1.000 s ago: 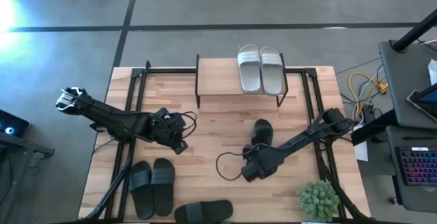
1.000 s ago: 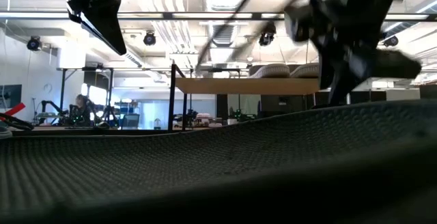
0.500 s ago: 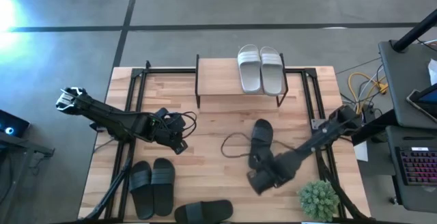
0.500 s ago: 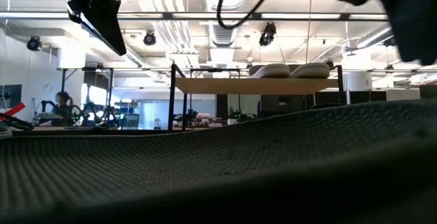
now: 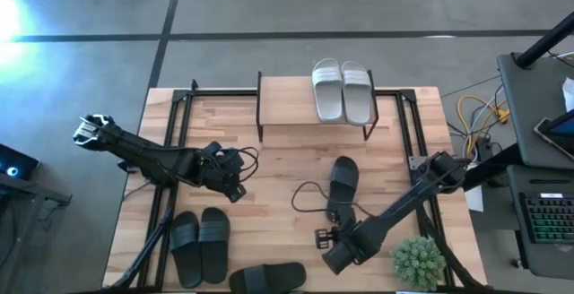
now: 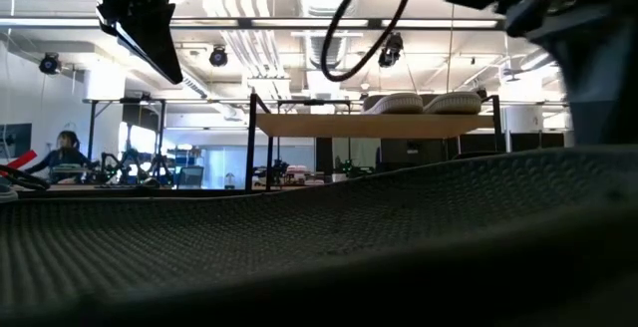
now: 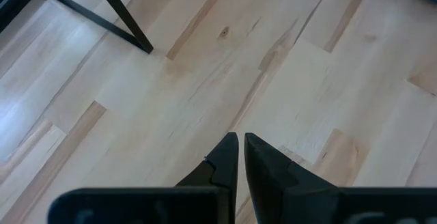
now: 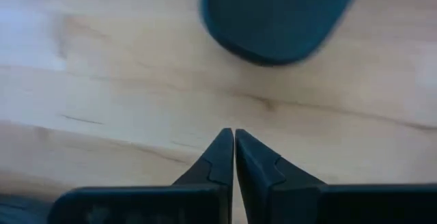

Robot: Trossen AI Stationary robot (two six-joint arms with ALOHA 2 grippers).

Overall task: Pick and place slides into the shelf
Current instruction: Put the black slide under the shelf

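A single raised plank makes up the shelf (image 5: 289,108), which stands at the far edge of the table (image 5: 269,168), and only the white pair (image 5: 343,90) is seen on its plank; the space beneath is open. Four black slides are left on the tabletop: a pair (image 5: 200,245) at the near left, a single one (image 5: 267,278) lying crosswise at the near edge, and a lone slide (image 5: 342,184) near the middle.

Over the last second the right gripper (image 5: 334,256) has been swung away from that lone slide toward the near edge, and it is now placed just off that slide's near end — its fingers pressed together and empty, a black toe (image 8: 280,12) visible ahead of them. The lone slide still seems to be the target; nothing has been picked up, so most of the task remains.

The left gripper (image 5: 233,189) has not moved — it waits at the left with fingers pressed together over bare wood.
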